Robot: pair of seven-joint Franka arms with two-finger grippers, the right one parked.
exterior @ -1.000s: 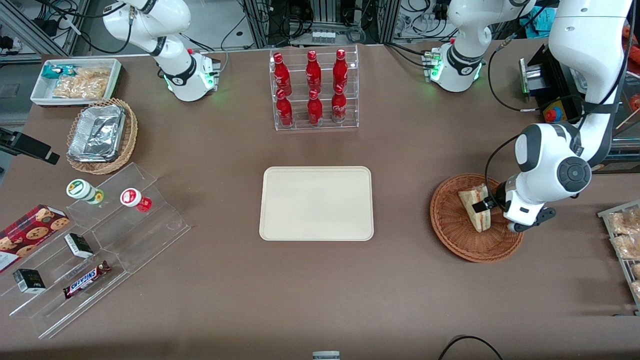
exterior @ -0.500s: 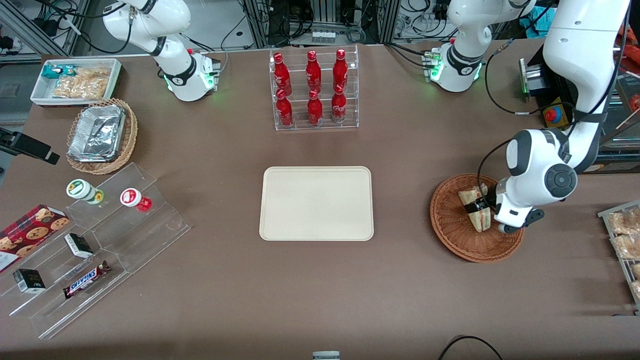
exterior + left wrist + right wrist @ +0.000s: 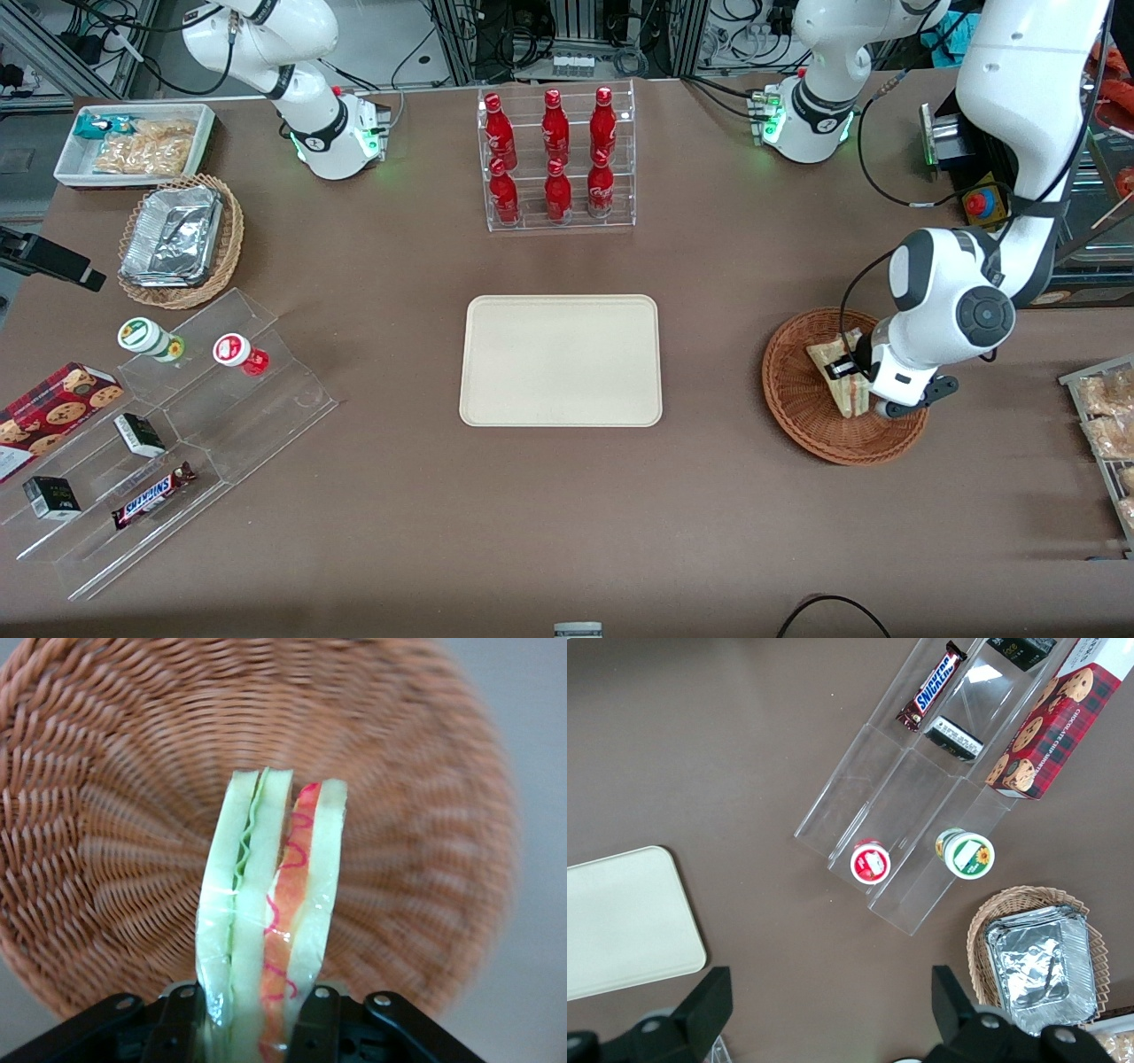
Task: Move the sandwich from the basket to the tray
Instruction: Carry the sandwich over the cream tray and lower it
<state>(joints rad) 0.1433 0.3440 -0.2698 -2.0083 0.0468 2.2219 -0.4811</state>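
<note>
The tool is sitting over the basket, its fingers closing on both faces of the sandwich, which is standing on edge. The grasp step is under way; next comes lifting clear and carrying toward the tray.

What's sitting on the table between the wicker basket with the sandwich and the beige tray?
Nothing: in the front view only bare table separates basket and tray. The gripper grips the sandwich.

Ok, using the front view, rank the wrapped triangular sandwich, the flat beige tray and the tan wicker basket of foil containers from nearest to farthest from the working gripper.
1. Wrapped triangular sandwich: between the gripper's closed fingers, over the reddish-brown wicker basket.
2. Flat beige tray: mid-table.
3. Tan wicker basket of foil containers: toward the parked arm's end.
</note>
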